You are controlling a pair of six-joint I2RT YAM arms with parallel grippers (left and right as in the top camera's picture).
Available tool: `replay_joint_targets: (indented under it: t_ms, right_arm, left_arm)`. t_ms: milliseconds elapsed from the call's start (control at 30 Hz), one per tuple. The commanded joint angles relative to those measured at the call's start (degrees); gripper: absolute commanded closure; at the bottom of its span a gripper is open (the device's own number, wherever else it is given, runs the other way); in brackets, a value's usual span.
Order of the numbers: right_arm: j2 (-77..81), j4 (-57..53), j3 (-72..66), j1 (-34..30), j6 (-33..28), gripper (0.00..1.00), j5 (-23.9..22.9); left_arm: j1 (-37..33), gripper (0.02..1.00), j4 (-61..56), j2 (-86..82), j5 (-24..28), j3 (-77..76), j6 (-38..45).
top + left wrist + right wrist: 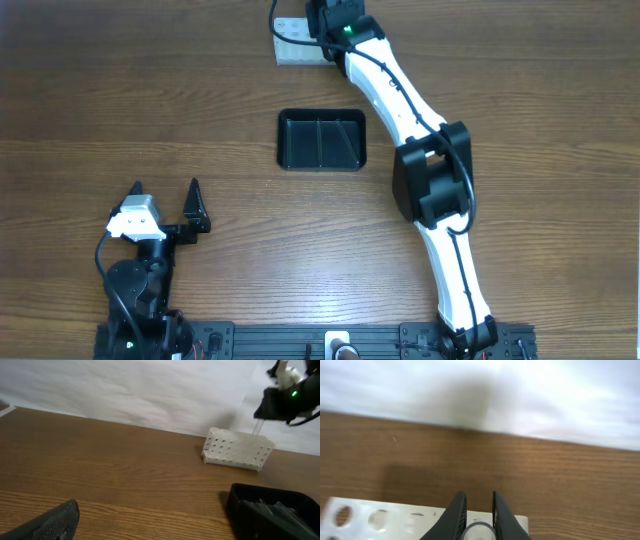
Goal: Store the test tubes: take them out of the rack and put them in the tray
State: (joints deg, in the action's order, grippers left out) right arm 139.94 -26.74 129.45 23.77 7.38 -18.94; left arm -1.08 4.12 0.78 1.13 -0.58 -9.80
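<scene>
The white test tube rack (pixel 297 44) stands at the table's far edge. My right gripper (pixel 326 22) is over the rack's right end, shut on a clear test tube (pixel 258 427) that hangs upright with its lower end at the rack (pixel 237 449) top. In the right wrist view the tube's rim (pixel 479 532) sits between the fingers (pixel 457 514) above the rack (pixel 380 517). The black tray (pixel 322 139) lies mid-table, and clear tubes (pixel 280 512) lie inside it. My left gripper (pixel 165 192) stands open near the left base, holding nothing.
Bare wooden tabletop surrounds the tray (pixel 235 505) on all sides. A white wall rises just behind the rack. The right arm (pixel 425 170) stretches diagonally past the tray's right side.
</scene>
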Motion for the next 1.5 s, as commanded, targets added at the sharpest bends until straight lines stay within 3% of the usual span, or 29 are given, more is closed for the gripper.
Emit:
replay_joint_targets:
  t_ms: [33, 267, 367, 500, 800, 1367, 1500]
  right_arm:
    - [-4.85, 0.35, 1.07, 0.11, 0.24, 0.899, 0.02]
    - [-8.92, -0.17, 1.07, 1.25, 0.24, 0.906, 0.02]
    - [-11.47, -5.64, 1.07, 1.84, 0.98, 0.912, 0.02]
    - [-12.76, -14.45, 1.07, 1.84, 8.28, 0.936, 0.63]
    - [-13.09, -33.27, 1.07, 3.65, 18.16, 0.972, 9.29]
    - [-13.07, -52.30, 1.05, 5.18, 20.41, 0.967, 9.75]
    - [-13.05, -54.99, 1.03, 4.81, 21.35, 0.967, 12.09]
  left_arm:
    - [0.24, 0.020, 0.26, -0.44, 0.57, 0.24, 1.05]
    - [0.24, 0.020, 0.26, -0.44, 0.57, 0.24, 1.05]
    - [0.24, 0.020, 0.26, -0.44, 0.57, 0.24, 1.05]
    - [0.24, 0.020, 0.26, -0.44, 0.57, 0.24, 1.05]
    - [0.24, 0.020, 0.26, -0.44, 0.57, 0.24, 1.05]
    - [0.24, 0.020, 0.26, -0.44, 0.57, 0.24, 1.05]
    - [0.24, 0.020, 0.26, -0.44, 0.57, 0.24, 1.05]
